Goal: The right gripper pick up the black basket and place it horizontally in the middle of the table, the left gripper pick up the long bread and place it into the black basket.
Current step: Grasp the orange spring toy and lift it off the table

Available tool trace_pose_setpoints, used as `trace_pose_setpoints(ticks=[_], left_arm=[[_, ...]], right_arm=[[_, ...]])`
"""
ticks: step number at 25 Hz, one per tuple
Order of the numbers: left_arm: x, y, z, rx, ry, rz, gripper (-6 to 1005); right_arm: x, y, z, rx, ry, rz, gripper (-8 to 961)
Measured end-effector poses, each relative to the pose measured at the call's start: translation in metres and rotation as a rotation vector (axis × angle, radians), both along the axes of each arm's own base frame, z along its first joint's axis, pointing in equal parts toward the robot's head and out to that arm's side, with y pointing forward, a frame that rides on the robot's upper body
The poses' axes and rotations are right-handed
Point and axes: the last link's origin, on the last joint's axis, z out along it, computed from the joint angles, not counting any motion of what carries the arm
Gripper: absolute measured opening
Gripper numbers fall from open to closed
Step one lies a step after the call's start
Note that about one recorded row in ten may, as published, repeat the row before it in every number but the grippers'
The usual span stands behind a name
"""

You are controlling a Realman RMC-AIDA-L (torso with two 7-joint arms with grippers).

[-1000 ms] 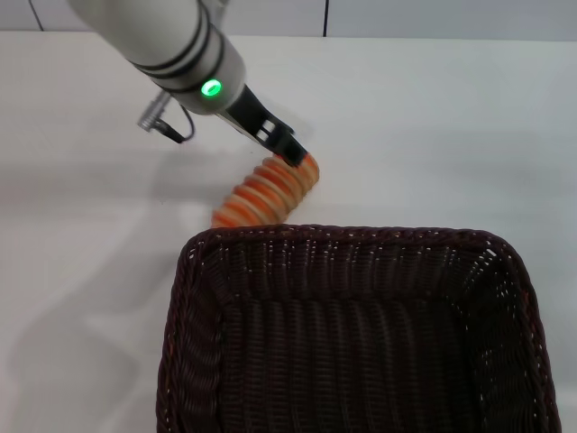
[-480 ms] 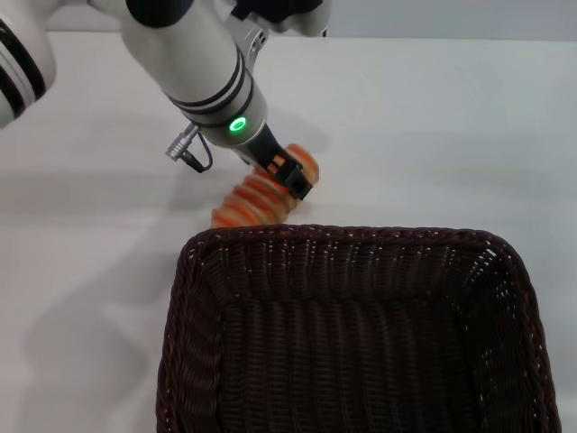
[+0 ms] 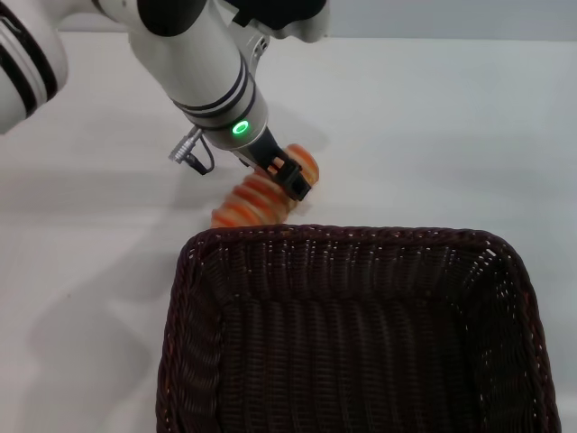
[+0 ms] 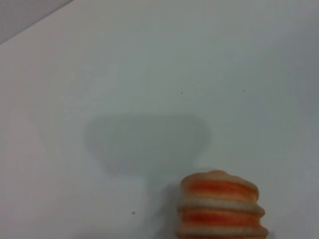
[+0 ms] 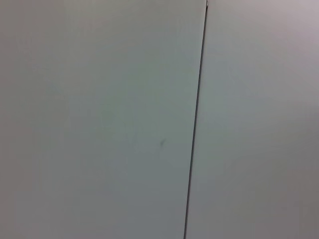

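The left gripper (image 3: 293, 179) reached down from the green-lit arm onto the far end of the long bread (image 3: 257, 198), which lay slantwise on the white counter (image 3: 433, 135) just beyond the far rim of the black basket (image 3: 353, 334). Whether the jaws had clenched on the loaf or merely straddled it could not be told (the black fingertips overlapped its upper end in the head view). The left wrist view showed one rounded, striped end of the bread (image 4: 220, 205) close below the camera, with bare counter (image 4: 149, 74) beyond it. The basket sat open side up at the near edge, its long side across the view. The right gripper was out of sight.
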Motion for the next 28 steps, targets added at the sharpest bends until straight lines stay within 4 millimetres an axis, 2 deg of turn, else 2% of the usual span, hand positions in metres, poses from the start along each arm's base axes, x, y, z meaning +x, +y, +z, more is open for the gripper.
trace_pose_setpoints(ticks=[19,28], left_arm=[[-0.020,0.000,-0.008,-0.055,0.027,0.050,756],[-0.011,-0.003,-0.008,-0.059,0.014,-0.003,716]], right_arm=[[-0.016,0.017,-0.004,-0.027,0.007,0.043,364],[-0.017,0.018,-0.004,-0.028,0.008,0.046,365]])
